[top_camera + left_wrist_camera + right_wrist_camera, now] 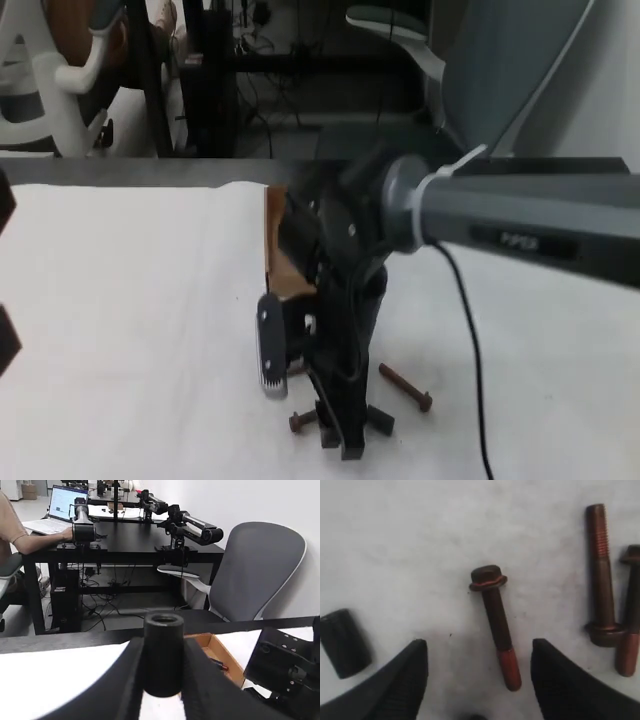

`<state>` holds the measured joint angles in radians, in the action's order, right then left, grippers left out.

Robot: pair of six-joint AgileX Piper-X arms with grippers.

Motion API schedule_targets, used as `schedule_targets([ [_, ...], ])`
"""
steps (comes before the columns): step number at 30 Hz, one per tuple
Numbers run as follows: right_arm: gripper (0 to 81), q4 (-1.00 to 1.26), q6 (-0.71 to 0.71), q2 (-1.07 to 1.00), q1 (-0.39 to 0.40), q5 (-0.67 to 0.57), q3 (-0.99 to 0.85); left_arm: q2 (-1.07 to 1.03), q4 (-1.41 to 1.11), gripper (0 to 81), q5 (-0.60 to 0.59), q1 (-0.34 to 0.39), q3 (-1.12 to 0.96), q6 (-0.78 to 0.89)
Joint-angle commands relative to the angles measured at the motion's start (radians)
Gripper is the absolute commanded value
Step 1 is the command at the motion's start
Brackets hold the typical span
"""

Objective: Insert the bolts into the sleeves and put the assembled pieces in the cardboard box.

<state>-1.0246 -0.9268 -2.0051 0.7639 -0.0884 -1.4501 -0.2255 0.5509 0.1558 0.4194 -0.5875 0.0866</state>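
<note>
2 spare bolts and a loose sleeve flank the right jaws, which are spread wide with 1 bolt lying between them on the table — left jaws clamp an upright sleeve.

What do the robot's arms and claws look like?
The right arm is a grey tube with black joints, small print, a white tie and a dangling black cable. The left gripper and right gripper each have two black fingers.

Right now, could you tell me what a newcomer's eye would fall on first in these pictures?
First, the black sleeve held upright in the left gripper, with the cardboard box beyond it. Then the right gripper, open just above a brown bolt lying on the white cloth.
</note>
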Motion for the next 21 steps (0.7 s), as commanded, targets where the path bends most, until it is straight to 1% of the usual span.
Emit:
schedule_targets([
  [1,52.2,0.023,-0.009,-0.029,0.002,0.043,-0.001,0.012,0.036,1.8,0.008,-0.002,0.002,0.004],
  [3,43.7,0.054,-0.009,-0.044,0.002,0.043,-0.001,0.014,0.038,1.8,0.008,-0.002,0.002,0.004],
  [5,37.0,0.081,-0.009,-0.05,0.005,0.042,-0.003,0.014,0.035,1.8,0.008,-0.002,0.002,0.004],
  [6,35.8,0.098,-0.009,-0.051,0.006,0.038,-0.003,0.014,0.035,1.8,0.008,-0.002,0.002,0.004],
  [12,36.0,0.122,-0.006,-0.051,0.023,-0.024,-0.004,0.014,0.035,1.8,0.008,-0.002,0.002,0.004],
  [19,35.3,0.122,0.012,-0.051,0.045,-0.029,-0.004,0.014,0.035,1.8,0.008,-0.002,0.002,0.004],
  [20,31.5,0.122,0.023,-0.051,0.046,-0.027,-0.004,0.014,0.035,1.8,0.008,-0.002,0.002,0.004],
  [21,25.5,0.122,0.032,-0.051,0.046,-0.028,-0.004,0.014,0.035,1.8,0.008,-0.002,0.002,0.004],
])
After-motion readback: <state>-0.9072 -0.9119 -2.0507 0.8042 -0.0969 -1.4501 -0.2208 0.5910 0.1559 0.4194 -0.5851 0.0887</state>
